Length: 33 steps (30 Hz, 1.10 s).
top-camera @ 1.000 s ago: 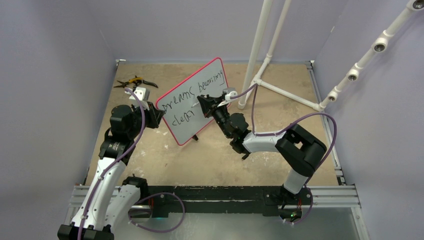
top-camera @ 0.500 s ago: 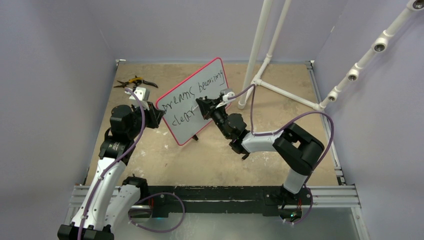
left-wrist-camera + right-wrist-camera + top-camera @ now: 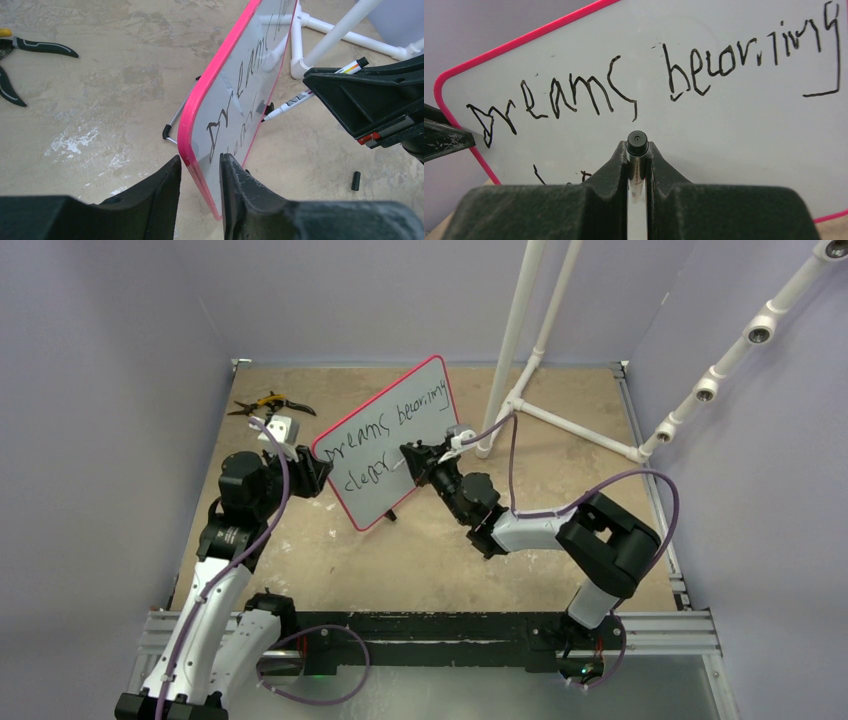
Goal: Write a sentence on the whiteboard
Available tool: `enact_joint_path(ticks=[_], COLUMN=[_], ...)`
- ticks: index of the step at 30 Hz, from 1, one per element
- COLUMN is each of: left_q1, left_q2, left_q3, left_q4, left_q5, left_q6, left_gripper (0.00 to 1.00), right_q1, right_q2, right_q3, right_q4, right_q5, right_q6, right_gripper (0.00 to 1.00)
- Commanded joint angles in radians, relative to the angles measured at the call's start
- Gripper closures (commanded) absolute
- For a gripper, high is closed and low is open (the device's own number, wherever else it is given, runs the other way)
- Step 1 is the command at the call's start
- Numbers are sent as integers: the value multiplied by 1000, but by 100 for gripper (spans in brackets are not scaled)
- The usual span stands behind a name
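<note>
Two grippers work at the whiteboard (image 3: pixel 385 440), which stands tilted on its feet mid-bench (image 3: pixel 330 540). Left gripper (image 3: pixel 199 162): jaws narrow, astride the whiteboard's left pink edge; clamped or loose, can't tell. Right gripper (image 3: pixel 637 150) pinches a marker (image 3: pixel 300 100) in front of the whiteboard face; tip contact unclear. On the sentence (image 3: pixel 664 75), "dreams becoming" is legible, the second line, "clear", legible too. Pliers (image 3: pixel 268 403) lie left-rear of the whiteboard, cut off in the left wrist view.
</note>
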Motion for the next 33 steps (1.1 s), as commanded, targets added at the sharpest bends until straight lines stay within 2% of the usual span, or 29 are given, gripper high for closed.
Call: enact_joint_path(ticks=[1, 9, 13, 33], left_q1=[-1, -1, -1, -1], left_q2=[-25, -70, -91, -107], left_q3=[-3, -10, -14, -16], left_q4=[28, 38, 46, 45], left_q5=[10, -15, -24, -33], left_q6=[17, 17, 17, 22], left_gripper=[64, 44, 38, 36], right_q1=[4, 0, 0, 0], right_q2=[-52, -2, 25, 47], right_q3=[-26, 6, 36, 32], right_q4=[24, 113, 124, 159], right_q5=[57, 105, 110, 127], right_q6=[-14, -44, -60, -53], right_gripper=[100, 100, 100, 100])
